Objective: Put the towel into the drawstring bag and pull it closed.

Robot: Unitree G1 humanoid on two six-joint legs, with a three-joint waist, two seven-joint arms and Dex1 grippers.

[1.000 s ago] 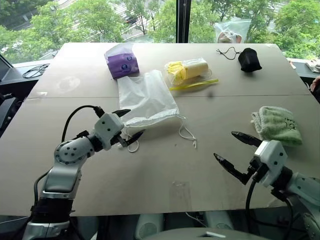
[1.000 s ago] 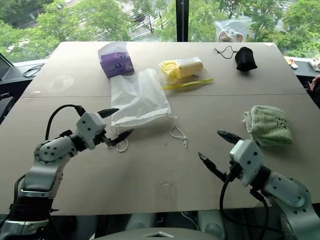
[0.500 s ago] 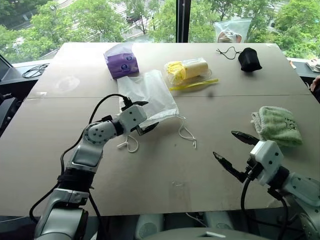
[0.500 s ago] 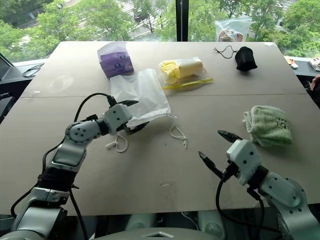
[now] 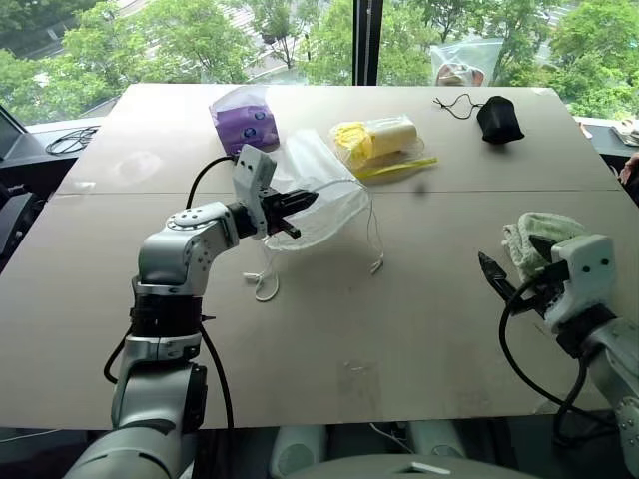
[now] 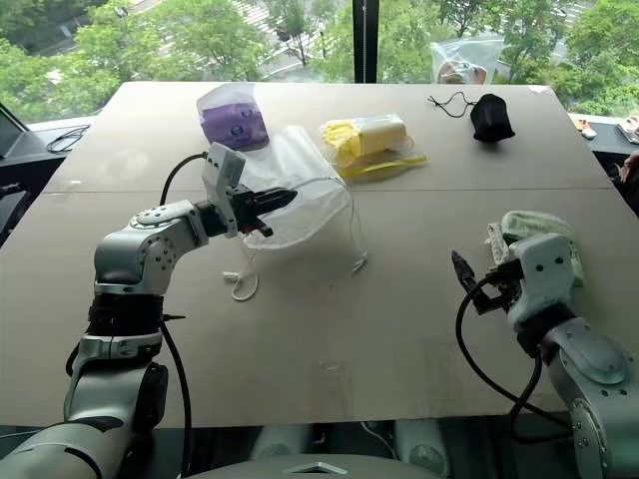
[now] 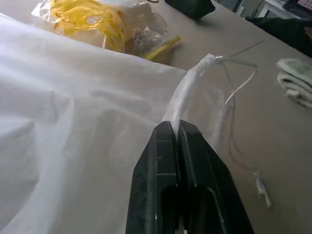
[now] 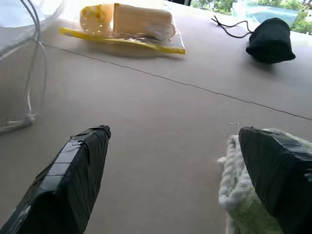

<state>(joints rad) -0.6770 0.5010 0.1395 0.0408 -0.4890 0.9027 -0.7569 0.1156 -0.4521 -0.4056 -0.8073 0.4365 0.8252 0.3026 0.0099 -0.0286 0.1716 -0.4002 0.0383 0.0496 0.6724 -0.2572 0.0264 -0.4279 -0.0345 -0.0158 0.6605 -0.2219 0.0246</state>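
White semi-sheer drawstring bag (image 5: 324, 190), light green towel (image 5: 544, 238), black pouch (image 5: 498, 119), purple packet (image 5: 243, 122), yellow items in clear plastic (image 5: 377, 140)

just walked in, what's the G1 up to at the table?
It is bagging a towel. The left gripper is shut on the rim of the white drawstring bag, lifting that edge off the table with the cords hanging down. The right gripper is open, one finger beside the green towel on the robot's right, not gripping it. The towel is not in the bag yet.
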